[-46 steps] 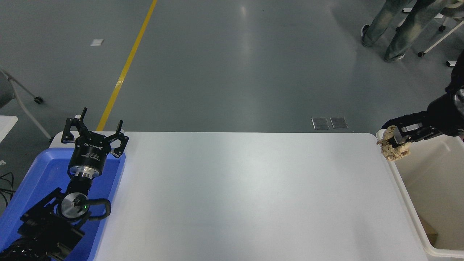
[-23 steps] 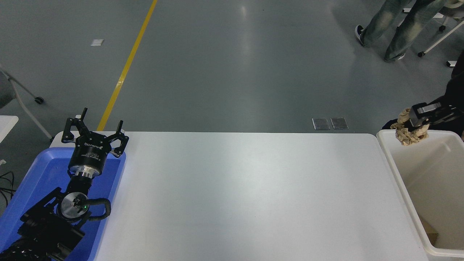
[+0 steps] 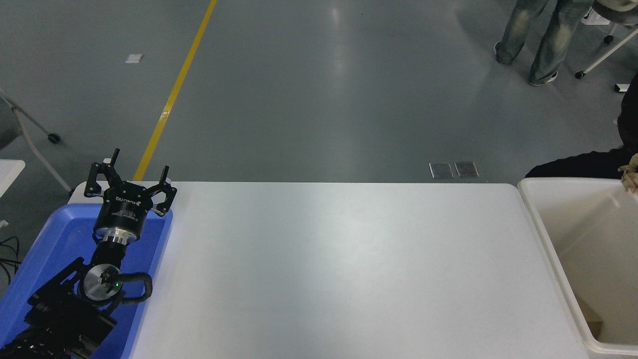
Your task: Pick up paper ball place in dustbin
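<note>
Only a sliver of the tan crumpled paper ball (image 3: 631, 177) shows, at the picture's right edge. It hangs above the far end of the cream-white dustbin (image 3: 544, 234), which stands at the table's right end. The right gripper itself is past the frame edge; only a dark bulk (image 3: 578, 167) shows behind the bin's far rim. My left gripper (image 3: 134, 174) is parked open and empty over the far end of the blue tray, at the lower left.
The shallow blue tray (image 3: 45, 239) lies at the table's left end under the left arm. A brownish scrap (image 3: 590, 319) lies in the bin's bottom. A person's legs (image 3: 528, 40) stand on the floor at the top right. The white table (image 3: 329, 269) spans the middle.
The right gripper carried the paper ball rightward and up, from the bin's far-left corner to over the bin, and has left the frame. The left arm has not moved.
</note>
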Robot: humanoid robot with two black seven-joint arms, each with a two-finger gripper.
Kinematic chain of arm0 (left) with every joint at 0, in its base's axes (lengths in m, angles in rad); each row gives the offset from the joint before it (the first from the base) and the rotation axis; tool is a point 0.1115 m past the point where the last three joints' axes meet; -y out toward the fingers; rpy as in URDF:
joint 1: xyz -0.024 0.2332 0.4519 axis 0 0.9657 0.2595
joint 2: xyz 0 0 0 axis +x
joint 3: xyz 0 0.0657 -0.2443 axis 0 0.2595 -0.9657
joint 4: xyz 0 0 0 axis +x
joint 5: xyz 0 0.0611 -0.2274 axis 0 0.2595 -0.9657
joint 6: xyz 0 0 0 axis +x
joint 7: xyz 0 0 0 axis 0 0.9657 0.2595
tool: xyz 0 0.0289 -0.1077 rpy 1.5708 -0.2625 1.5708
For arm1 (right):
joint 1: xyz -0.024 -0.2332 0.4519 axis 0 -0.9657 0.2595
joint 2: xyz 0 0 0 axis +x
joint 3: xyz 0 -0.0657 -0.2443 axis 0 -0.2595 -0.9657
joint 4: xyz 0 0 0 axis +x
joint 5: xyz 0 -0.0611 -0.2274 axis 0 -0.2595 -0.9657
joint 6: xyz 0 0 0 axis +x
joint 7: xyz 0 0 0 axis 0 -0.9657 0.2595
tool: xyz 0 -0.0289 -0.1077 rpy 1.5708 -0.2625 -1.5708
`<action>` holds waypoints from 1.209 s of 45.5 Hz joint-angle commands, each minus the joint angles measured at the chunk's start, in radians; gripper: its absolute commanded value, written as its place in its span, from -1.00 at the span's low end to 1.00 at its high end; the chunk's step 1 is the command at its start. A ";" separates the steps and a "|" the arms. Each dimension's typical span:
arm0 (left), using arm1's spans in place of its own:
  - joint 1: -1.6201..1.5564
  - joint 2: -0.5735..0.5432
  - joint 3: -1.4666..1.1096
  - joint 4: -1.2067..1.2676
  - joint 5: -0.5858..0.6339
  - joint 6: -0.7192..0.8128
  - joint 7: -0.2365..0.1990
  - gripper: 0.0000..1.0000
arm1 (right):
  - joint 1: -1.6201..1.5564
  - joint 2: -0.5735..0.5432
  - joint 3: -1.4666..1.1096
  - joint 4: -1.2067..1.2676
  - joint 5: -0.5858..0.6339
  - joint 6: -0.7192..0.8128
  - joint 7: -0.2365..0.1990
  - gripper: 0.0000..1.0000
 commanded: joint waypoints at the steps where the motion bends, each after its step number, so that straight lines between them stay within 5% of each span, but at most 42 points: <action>1: 0.000 0.000 0.000 0.000 0.000 0.000 0.000 1.00 | -0.414 0.080 0.312 -0.246 0.002 -0.088 0.005 -1.00; 14: 0.000 0.000 0.000 0.000 0.000 0.002 -0.001 1.00 | -0.644 0.244 0.497 -0.307 0.084 -0.230 -0.188 -1.00; 21: -0.002 0.000 0.000 0.000 0.000 0.002 -0.001 1.00 | -0.695 0.289 0.564 -0.306 0.091 -0.276 -0.239 -1.00; 24: -0.002 0.000 0.000 0.000 0.000 0.002 -0.001 1.00 | -0.706 0.301 0.587 -0.306 0.091 -0.299 -0.256 -0.66; 25: 0.000 0.000 0.000 0.000 0.000 0.002 -0.001 1.00 | -0.709 0.304 0.590 -0.306 0.091 -0.305 -0.258 -0.38; 27: -0.002 0.000 0.000 0.000 0.000 0.002 -0.001 1.00 | -0.712 0.306 0.595 -0.304 0.093 -0.314 -0.262 0.51; 30: 0.000 0.000 0.000 0.000 0.000 0.002 -0.001 1.00 | -0.714 0.306 0.596 -0.304 0.093 -0.316 -0.264 1.00; 55: -0.002 0.000 0.000 0.000 0.000 0.002 0.000 1.00 | -0.547 0.209 0.405 -0.197 0.076 -0.302 -0.259 1.00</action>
